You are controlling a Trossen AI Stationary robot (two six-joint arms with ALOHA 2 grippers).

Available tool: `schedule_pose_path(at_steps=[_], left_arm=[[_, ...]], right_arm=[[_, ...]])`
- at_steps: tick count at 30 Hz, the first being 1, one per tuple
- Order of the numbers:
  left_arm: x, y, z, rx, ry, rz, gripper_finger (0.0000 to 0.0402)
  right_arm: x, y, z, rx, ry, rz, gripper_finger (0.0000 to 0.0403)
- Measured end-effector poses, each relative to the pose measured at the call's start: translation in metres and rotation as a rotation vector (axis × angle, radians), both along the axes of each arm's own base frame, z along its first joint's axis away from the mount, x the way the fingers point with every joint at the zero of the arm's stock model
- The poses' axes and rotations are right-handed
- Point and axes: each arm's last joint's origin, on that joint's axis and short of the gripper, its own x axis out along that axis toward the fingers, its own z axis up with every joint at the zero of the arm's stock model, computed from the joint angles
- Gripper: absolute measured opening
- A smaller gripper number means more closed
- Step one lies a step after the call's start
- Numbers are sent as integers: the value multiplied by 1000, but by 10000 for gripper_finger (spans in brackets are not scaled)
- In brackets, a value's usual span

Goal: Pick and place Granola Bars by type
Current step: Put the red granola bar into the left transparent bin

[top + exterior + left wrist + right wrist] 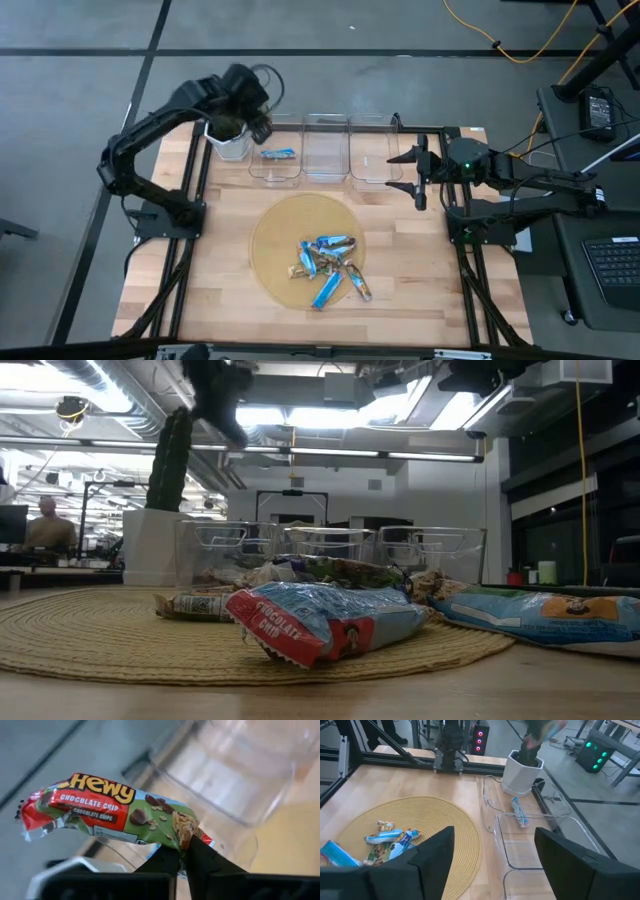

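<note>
Above bins, left gripper [182, 851] clamping bar [110, 810]

Granola Bars [327, 268]: heaped on round woven mat [275, 240], blue and brown wrappers; one blue bar [278, 154] lying in clear bin [273, 172]; one red-green bar [110, 810] held aloft, pinched at one end.

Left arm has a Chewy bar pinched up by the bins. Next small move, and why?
Probably ease the left gripper down over a clear bin and open. It is shut on the green Chewy bar, held up in the air near the white container. One blue bar already lies in the nearest bin, so that same bin looks right. The right gripper waits open.
</note>
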Motion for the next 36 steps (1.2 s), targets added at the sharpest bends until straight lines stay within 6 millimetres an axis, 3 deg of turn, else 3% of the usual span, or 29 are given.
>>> schedule_pose_path(at_steps=[3, 7, 14, 19, 26, 36], left_arm=[[7, -4, -29, -42, 51, -35, 10], [12, -4, -50, -49, 54, -35, 9], [15, -3, -72, -32, 54, -51, 10], [20, -1, -103, -85, 60, -94, 10], [32, 2, -123, -98, 89, -114, 12], [51, 12, -169, -167, 228, -182, 12]], right_arm=[[0, -1, 0, -10, 1, -30, 277], [0, -1, 0, -15, 2, -43, 277], [0, -1, 0, -15, 2, -42, 277], [0, -1, 0, -17, 2, -42, 277], [0, -1, 0, -16, 2, -42, 277], [0, -1, 0, -11, 1, -45, 277]])
